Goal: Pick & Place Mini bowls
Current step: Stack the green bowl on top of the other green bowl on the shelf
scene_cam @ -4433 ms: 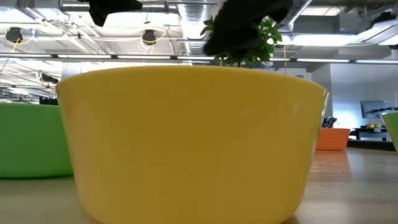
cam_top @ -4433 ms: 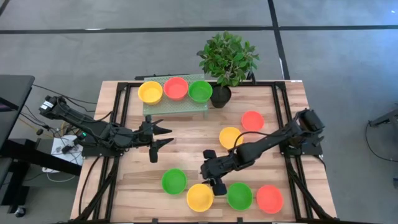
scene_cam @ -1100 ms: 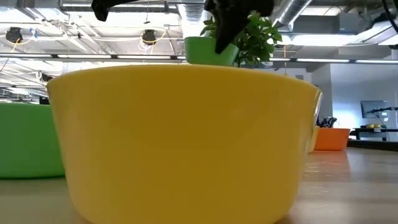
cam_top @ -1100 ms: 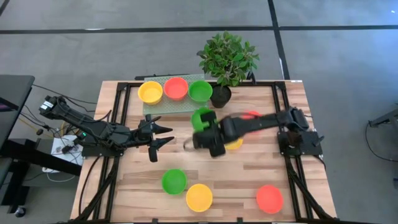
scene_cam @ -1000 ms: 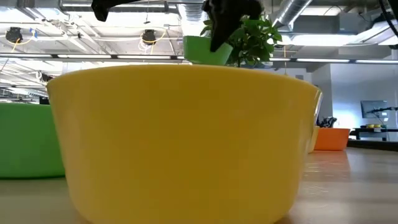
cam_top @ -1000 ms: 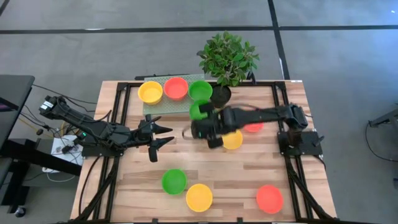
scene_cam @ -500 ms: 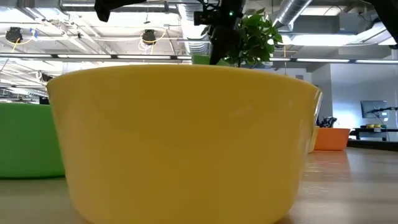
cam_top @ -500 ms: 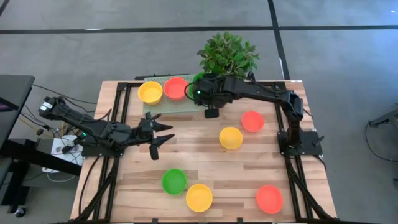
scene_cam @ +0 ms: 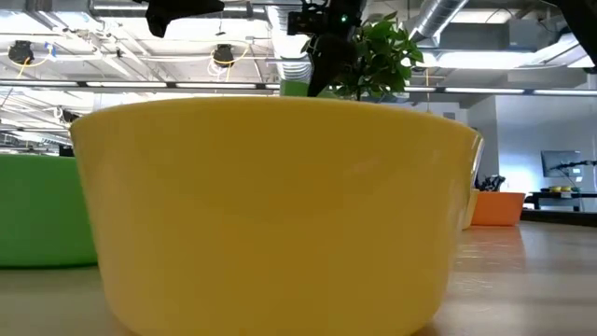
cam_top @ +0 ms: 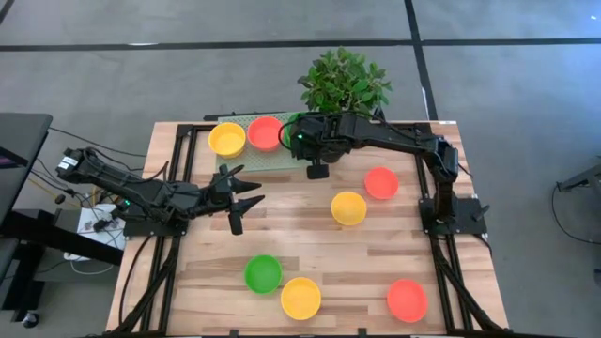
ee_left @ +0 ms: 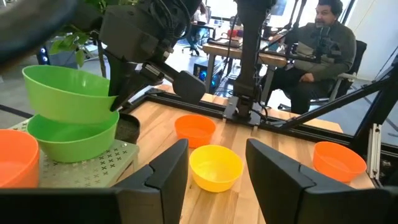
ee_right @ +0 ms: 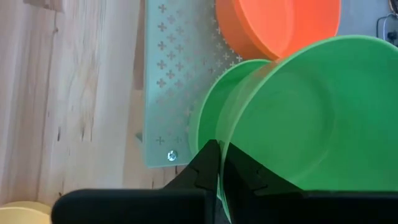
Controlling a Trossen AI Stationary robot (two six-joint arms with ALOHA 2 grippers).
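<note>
My right gripper (cam_top: pixel 302 139) is shut on a green mini bowl (ee_left: pixel 65 93) and holds it just over another green bowl (ee_left: pixel 71 134). That bowl stands on the pale green perforated stand (ee_right: pixel 168 81) at the table's far middle, beside a red bowl (cam_top: pixel 265 133) and a yellow bowl (cam_top: pixel 226 139). My left gripper (cam_top: pixel 246 197) hangs open over the table's left middle and touches nothing. Several more bowls stand on the wood: red (cam_top: pixel 381 182), yellow (cam_top: pixel 348 207), green (cam_top: pixel 263 273), yellow (cam_top: pixel 300 297), red (cam_top: pixel 407 299). My right gripper pinches the green bowl's wall at the rim (ee_right: pixel 219 163), one finger inside and one outside. The fingers (ee_left: pixel 127 84) slant down from the table's right side. The bowl hangs tilted, its bottom at the mouth of the lower green bowl; whether the two touch I cannot tell.
A potted plant (cam_top: pixel 343 89) stands just right of the stand, close to my right arm. Black rails (cam_top: pixel 418 160) run along both table sides. In the low view a yellow bowl (scene_cam: pixel 270 215) fills the foreground. A person (ee_left: pixel 320 43) sits beyond the table.
My right gripper has carried the green bowl from the table's near edge toward the far edge and over the stand, stopping above the green bowl there. The bowl stays gripped and tilted.
</note>
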